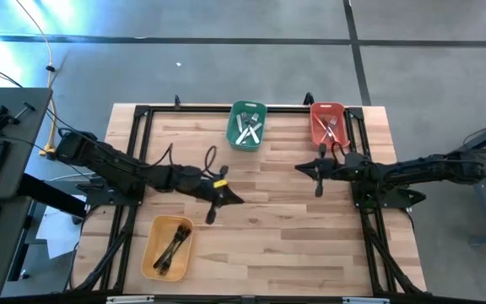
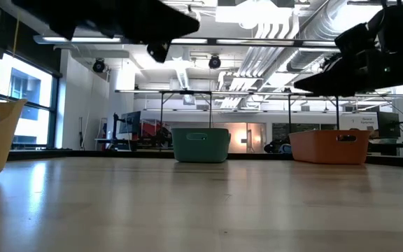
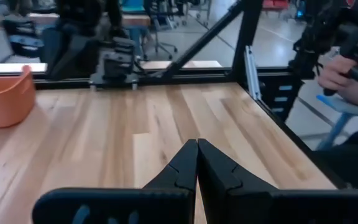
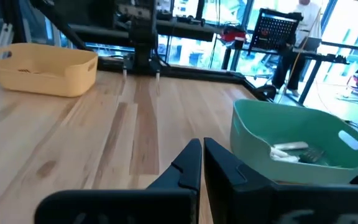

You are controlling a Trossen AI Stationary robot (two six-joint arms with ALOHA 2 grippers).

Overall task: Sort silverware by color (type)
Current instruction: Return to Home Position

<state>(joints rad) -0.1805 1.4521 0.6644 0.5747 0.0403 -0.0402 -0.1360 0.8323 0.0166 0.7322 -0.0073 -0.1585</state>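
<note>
Black forks lie in the yellow bin at the near left. White-handled forks lie in the green bin at the far middle, and also show in the right wrist view. Red-handled forks lie in the red bin at the far right. My left gripper is shut and empty above the table's middle, its fingertips together in the left wrist view. My right gripper is shut and empty, right of the middle, near the green bin.
A black frame runs along the table's far and side edges. Bare wooden tabletop lies between the bins. A person's hand shows beyond the table's edge in the left wrist view.
</note>
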